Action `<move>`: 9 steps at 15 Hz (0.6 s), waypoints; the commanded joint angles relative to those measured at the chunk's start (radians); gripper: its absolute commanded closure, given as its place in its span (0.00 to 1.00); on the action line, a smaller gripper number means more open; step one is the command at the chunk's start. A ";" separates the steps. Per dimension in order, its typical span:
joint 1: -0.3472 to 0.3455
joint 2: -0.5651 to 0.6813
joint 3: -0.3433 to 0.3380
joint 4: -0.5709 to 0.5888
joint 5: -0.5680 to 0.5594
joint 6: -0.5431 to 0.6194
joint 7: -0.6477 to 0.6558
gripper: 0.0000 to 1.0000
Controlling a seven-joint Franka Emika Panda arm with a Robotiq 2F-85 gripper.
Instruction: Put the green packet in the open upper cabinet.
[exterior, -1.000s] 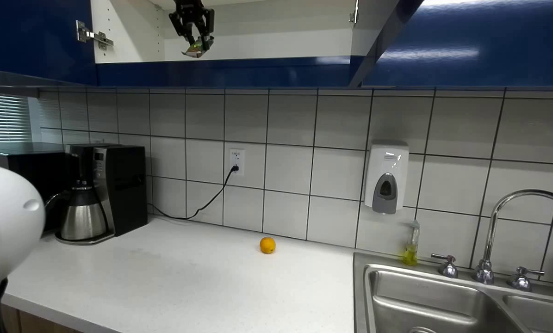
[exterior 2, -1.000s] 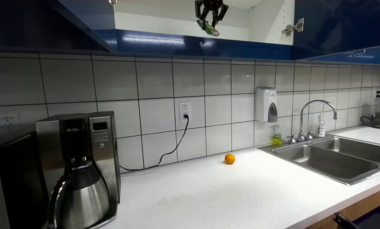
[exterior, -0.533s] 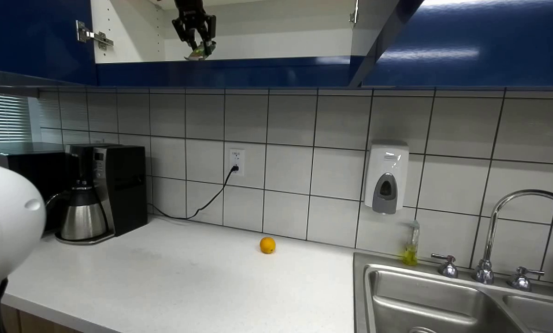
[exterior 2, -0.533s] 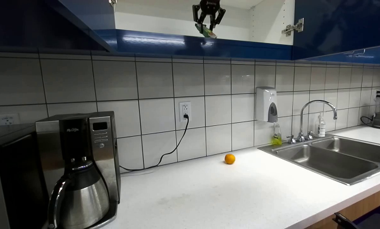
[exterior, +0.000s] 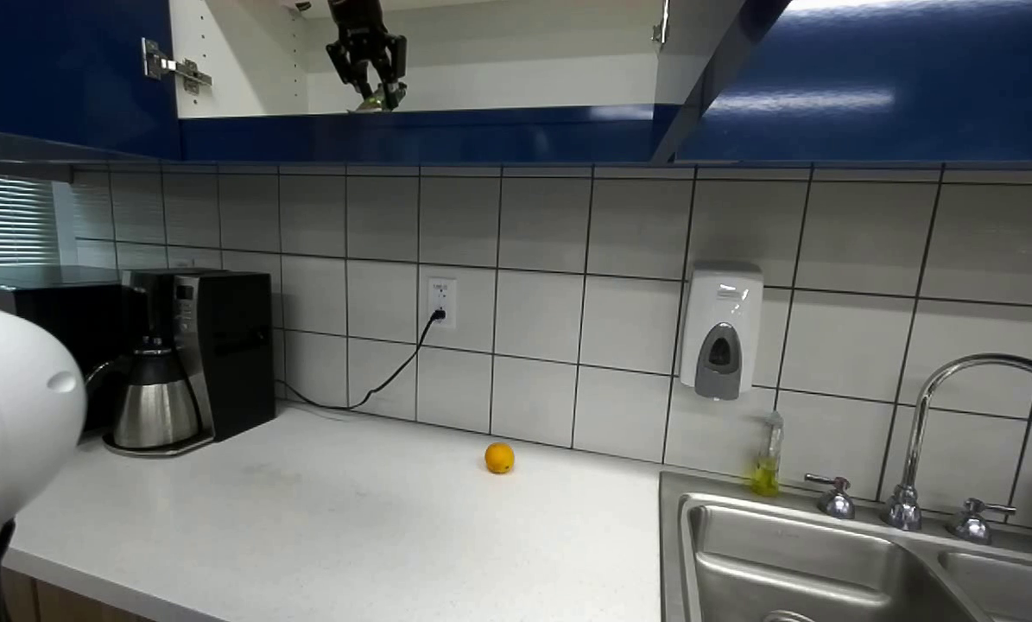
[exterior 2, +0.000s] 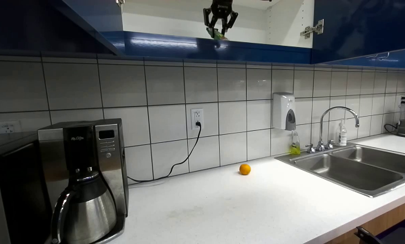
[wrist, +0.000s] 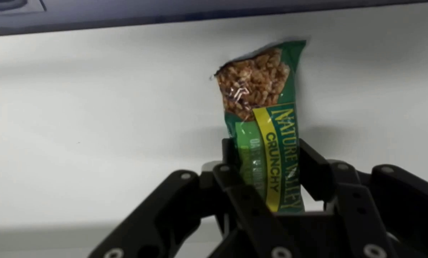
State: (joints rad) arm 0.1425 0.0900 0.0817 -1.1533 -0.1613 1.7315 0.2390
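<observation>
The green packet (wrist: 262,93) is a green snack wrapper with a yellow stripe. In the wrist view it lies between both fingers of my gripper (wrist: 267,157), which is shut on it. In both exterior views my gripper (exterior: 379,93) (exterior 2: 218,32) points down in the open upper cabinet (exterior: 533,65), with the packet (exterior: 370,104) (exterior 2: 217,34) tilted at its fingertips. The packet's lower end is hidden behind the cabinet's blue front edge (exterior 2: 263,53). In the wrist view the white shelf (wrist: 92,125) is close beneath the packet; I cannot tell whether they touch.
Open blue doors (exterior: 66,69) (exterior 2: 365,27) flank the cabinet opening. Below are a white counter (exterior 2: 243,203) with an orange ball (exterior: 499,458), a coffee maker (exterior 2: 83,179), a soap dispenser (exterior: 723,333) and a sink (exterior 2: 358,169).
My gripper and the packet have moved down toward the cabinet floor, with a slight sideways shift. The packet's lower end has dropped behind the blue front edge. The gripper stays shut on it.
</observation>
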 commanded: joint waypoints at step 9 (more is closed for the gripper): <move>0.005 0.050 -0.003 0.057 -0.027 -0.003 0.047 0.00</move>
State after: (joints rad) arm 0.1434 0.1272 0.0804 -1.1287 -0.1706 1.7315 0.2597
